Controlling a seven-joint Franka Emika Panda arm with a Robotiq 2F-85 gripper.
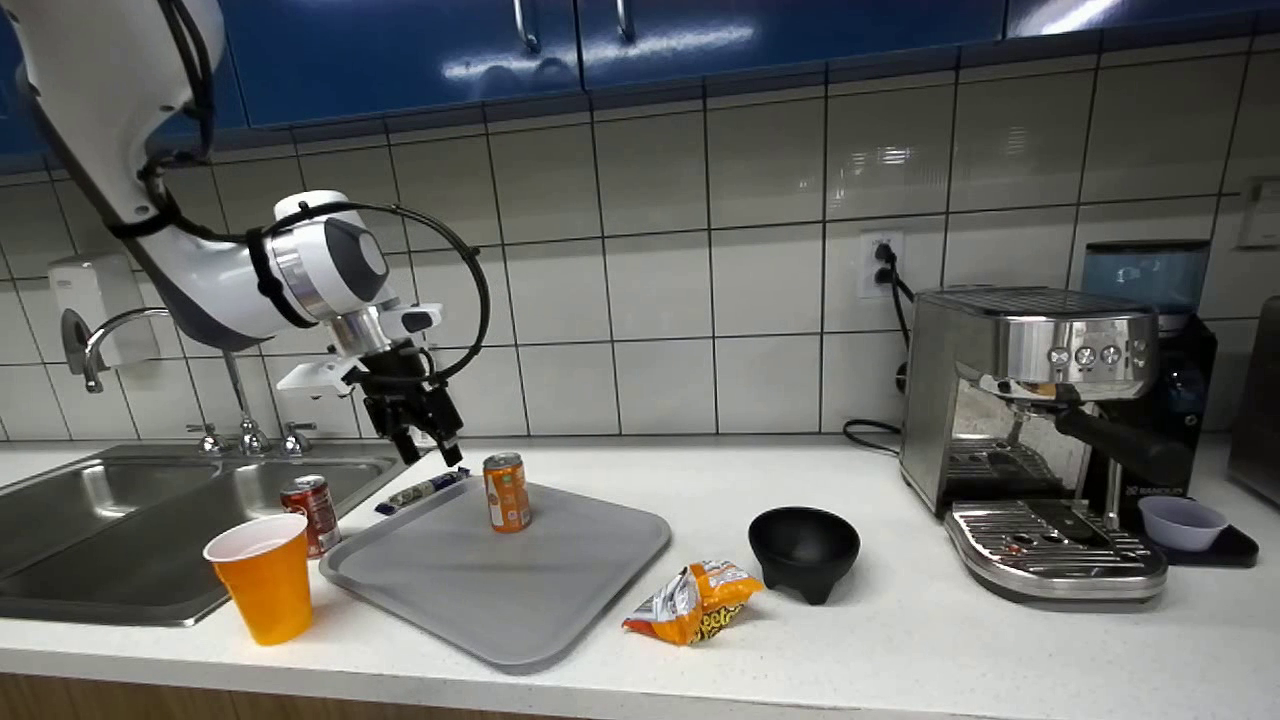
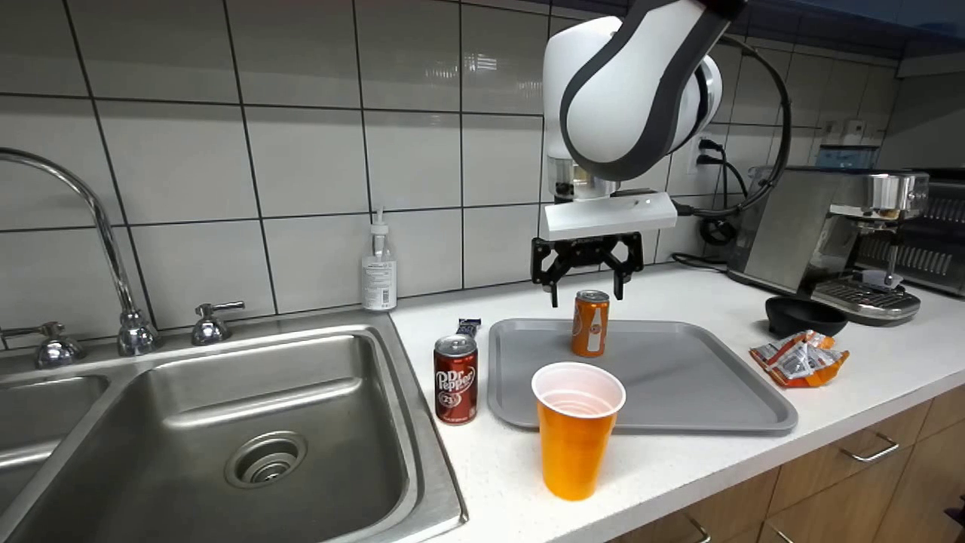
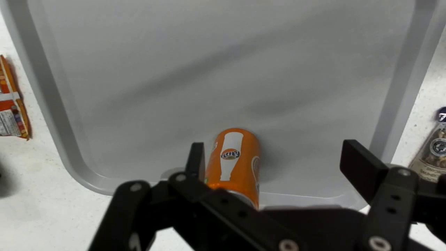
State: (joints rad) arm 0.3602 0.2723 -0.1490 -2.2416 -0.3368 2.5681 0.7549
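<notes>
My gripper (image 1: pixel 432 456) hangs with its fingers wide apart and nothing between them. It also shows in an exterior view (image 2: pixel 586 297) and in the wrist view (image 3: pixel 273 153). It is nearest to an orange Fanta can (image 1: pixel 507 492), which stands upright on a grey tray (image 1: pixel 480 600). The can also shows in an exterior view (image 2: pixel 590 324). In the wrist view the can (image 3: pixel 235 157) lies toward the left finger, its top partly hidden by the gripper. A narrow snack packet (image 1: pixel 422 491) lies on the counter beside the tray; it also shows in the wrist view (image 3: pixel 433 150).
A Dr Pepper can (image 2: pixel 456 381) and an orange cup (image 1: pixel 262 580) stand between the sink (image 2: pixel 264 422) and tray. A Cheetos bag (image 1: pixel 695 602) and a black bowl (image 1: pixel 804 550) sit on the tray's other side. A coffee machine (image 1: pixel 1030 400) stands farther along.
</notes>
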